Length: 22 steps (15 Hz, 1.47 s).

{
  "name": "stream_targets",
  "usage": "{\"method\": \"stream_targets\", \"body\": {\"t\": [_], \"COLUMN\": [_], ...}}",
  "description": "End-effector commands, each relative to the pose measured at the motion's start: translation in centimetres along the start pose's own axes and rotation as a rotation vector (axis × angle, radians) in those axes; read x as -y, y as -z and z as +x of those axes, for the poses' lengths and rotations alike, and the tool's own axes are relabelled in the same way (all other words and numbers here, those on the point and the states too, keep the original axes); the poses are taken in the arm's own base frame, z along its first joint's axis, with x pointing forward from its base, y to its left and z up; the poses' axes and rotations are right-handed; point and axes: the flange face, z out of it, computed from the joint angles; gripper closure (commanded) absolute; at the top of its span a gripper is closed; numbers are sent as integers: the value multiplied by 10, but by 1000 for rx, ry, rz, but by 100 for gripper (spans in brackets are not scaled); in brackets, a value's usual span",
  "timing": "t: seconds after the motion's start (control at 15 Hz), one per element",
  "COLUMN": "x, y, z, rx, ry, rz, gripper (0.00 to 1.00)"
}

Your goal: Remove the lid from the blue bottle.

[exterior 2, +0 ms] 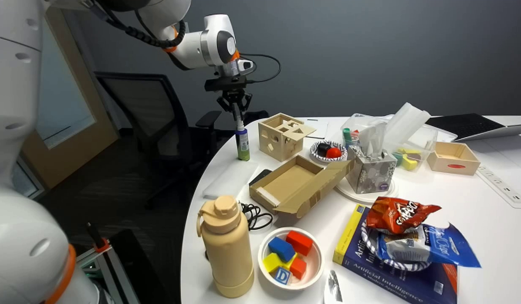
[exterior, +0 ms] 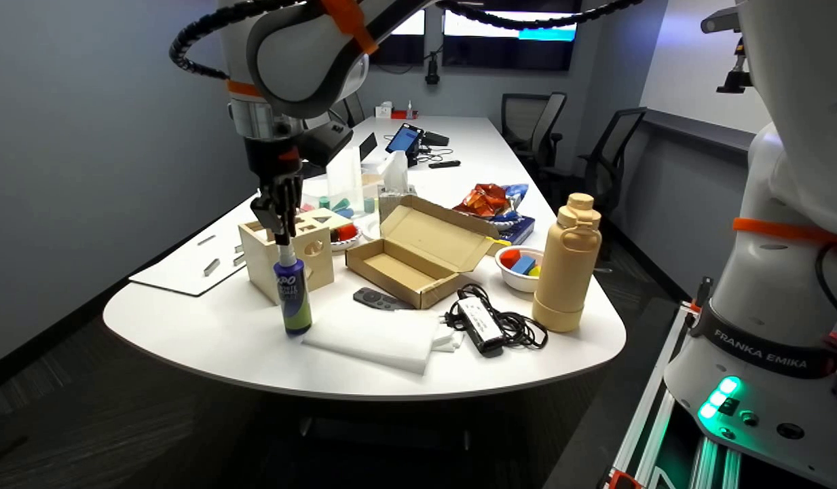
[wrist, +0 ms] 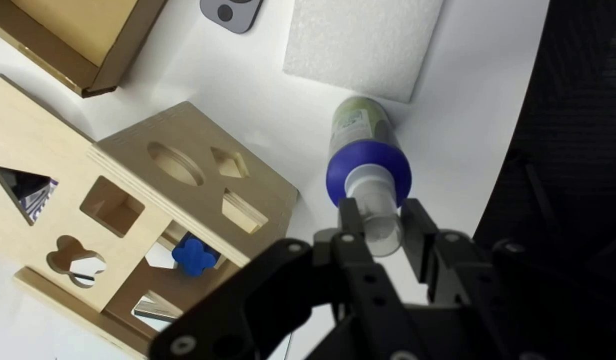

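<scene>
In the wrist view, right of centre, the gripper (wrist: 380, 212) is straddling the clear cap (wrist: 375, 202) of the blue Expo bottle (wrist: 363, 150), jaws flanking closely, clamping it; grasping is apparently done, next calling for upward pull.

The arm (exterior: 791, 170) is white and of smoothly rounded form, with orange bands (exterior: 785, 229), a black ribbed cable (exterior 2: 152, 41), pale lettering (exterior: 761, 348) "FRANKA EMIKA" on a dark collar (exterior: 764, 364), three lights (exterior: 717, 399) glowing green on its base (exterior: 764, 415), and a black claw (wrist: 382, 216) which bears small, round, greyish screws (wrist: 183, 345).
</scene>
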Motion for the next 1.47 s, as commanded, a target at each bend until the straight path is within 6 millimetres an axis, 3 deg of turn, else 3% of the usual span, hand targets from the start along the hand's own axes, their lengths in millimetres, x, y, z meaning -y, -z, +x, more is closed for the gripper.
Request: {"method": "stream_targets", "body": {"t": [0.0, 0.47, 1.07, 1.27, 1.4], "x": [-4, -8, -20, -39, -53], "y": [8, 27, 77, 66, 46], "z": [8, 12, 7, -2, -10], "rx": [-7, -31, -88, -70, -42], "ry": [-6, -7, -36, -77, -113], "rz": [-16, -20, -81, -125, -125], "gripper": [94, 94, 94, 94, 94]}}
